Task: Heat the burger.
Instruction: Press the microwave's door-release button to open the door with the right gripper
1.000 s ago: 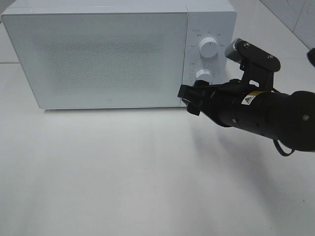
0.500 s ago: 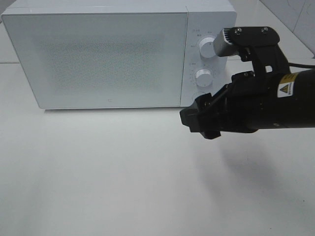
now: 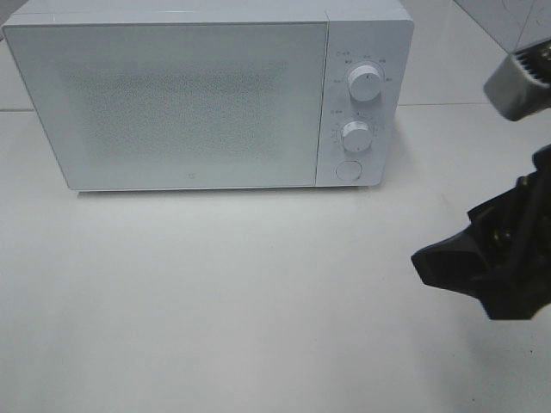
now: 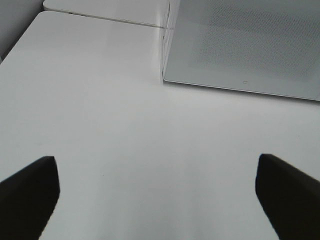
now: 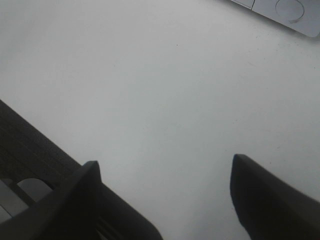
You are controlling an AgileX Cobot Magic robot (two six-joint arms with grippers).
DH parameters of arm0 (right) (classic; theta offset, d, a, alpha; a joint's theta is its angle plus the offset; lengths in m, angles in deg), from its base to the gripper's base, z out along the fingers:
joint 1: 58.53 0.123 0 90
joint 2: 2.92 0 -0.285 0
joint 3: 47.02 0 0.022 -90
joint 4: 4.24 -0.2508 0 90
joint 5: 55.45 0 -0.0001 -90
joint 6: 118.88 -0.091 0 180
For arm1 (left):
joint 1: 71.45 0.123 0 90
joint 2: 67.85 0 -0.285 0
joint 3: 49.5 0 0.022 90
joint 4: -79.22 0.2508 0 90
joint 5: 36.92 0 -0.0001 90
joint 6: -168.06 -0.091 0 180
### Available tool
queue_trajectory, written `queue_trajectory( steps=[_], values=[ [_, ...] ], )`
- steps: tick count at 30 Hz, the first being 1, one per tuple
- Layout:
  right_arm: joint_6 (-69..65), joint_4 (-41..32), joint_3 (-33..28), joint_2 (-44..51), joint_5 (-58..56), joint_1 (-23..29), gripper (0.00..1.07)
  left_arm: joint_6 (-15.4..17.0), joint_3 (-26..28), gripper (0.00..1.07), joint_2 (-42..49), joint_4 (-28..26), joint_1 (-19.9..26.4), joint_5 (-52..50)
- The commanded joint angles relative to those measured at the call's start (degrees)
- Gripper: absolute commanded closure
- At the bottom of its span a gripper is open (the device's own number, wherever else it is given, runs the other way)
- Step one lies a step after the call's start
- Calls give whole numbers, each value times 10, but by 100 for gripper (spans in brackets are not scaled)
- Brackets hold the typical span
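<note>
right fingers (image 3: 456,258) pulled back, away from microwave (image 3: 189,95)

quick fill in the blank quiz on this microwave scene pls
1. The door of the microwave is ___.
2. Its control panel has ___ round knobs above a round button.
3. The right gripper is open and holds ___.
4. The left gripper is not shut but ___.

Missing words: closed; two; nothing; open
</note>
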Motion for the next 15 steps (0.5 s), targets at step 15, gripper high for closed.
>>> queue_trajectory(
  steps=[15],
  values=[
    [4, 26, -23, 293, -43, -68, 39, -2, -2, 7, 10, -2, 3, -1]
  ],
)
